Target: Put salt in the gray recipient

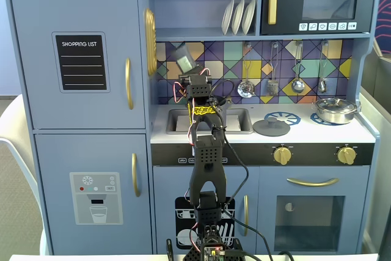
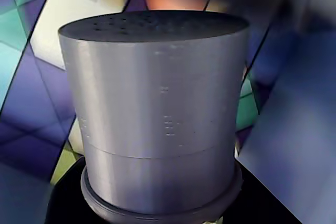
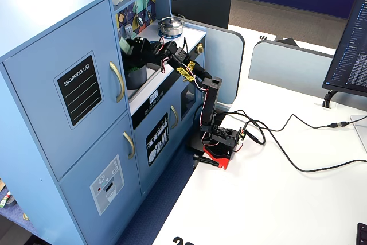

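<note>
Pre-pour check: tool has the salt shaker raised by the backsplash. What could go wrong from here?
1. The salt shaker fills the wrist view, so that camera can't guide the pour.
2. The tool holds it high and tilted above the sink; a slip would likely drop it there.
3. What looks like the gray pot sits well below, so the pour may miss.

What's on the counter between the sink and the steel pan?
In a fixed view, the flat gray lid lies on the left burner, between the sink and the steel pan. Nothing else sits there.
</note>
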Motion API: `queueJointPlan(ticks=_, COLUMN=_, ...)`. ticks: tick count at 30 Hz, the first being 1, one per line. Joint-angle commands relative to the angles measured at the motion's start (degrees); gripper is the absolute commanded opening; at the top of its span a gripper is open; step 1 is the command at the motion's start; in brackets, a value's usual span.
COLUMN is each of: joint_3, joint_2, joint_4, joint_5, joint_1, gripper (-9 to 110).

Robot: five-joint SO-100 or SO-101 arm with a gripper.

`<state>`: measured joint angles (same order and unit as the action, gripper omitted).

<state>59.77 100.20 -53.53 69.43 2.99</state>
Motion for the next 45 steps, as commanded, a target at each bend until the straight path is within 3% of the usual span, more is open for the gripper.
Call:
queueJointPlan(ticks=1, joint_3=-4.39, joint_2=0.53, joint_4=8.26, joint_5=-1.05, joint_1=0.53, gripper=0)
queueJointPlan(ticks=5, joint_3=-4.57, joint_2=0.44, joint_4=16.44, joint_5=-2.55, joint_1=0.53, gripper=0)
queueJointPlan(ticks=14, joint_3=-7.21, joint_2=-0.79, joint_4=-6.59, joint_5=-1.23, joint_1=-2.29, gripper=0)
queueJointPlan(ticks=22, joint_3=-6.77, joint_2=-1.05, joint_4=16.44, joint_5=-4.66, joint_1=0.0, gripper=0)
queueJointPlan(ticks=24, joint_3=-7.65, joint_2=-1.23, joint_4=15.21, joint_5=-4.57, joint_1=-1.14, gripper=0)
queueJointPlan(ticks=30, joint_3=-9.23, joint_2=-3.08, joint_4=-5.71, joint_5=-2.46, joint_1=-3.16, gripper=0)
queueJointPlan(ticks=34, joint_3=-5.19, joint_2=-1.67, joint_4=3.96, joint_5=-5.19, joint_1=-1.85, gripper=0)
queueJointPlan(ticks=37, joint_3=-5.1, joint_2=-1.76, joint_4=17.14, joint_5=-11.87, joint_1=-1.05, gripper=0)
queueJointPlan(ticks=40, joint_3=-5.19, joint_2=-2.29, joint_4=21.88, joint_5=-27.33, joint_1=-3.78, gripper=0)
queueJointPlan(ticks=42, joint_3=-5.19, joint_2=-2.02, joint_4=20.39, joint_5=-39.99, joint_1=-9.23, gripper=0)
queueJointPlan(ticks=45, joint_3=-4.13, joint_2=-0.79, joint_4=22.06, joint_5=-67.41, joint_1=-18.9, gripper=0)
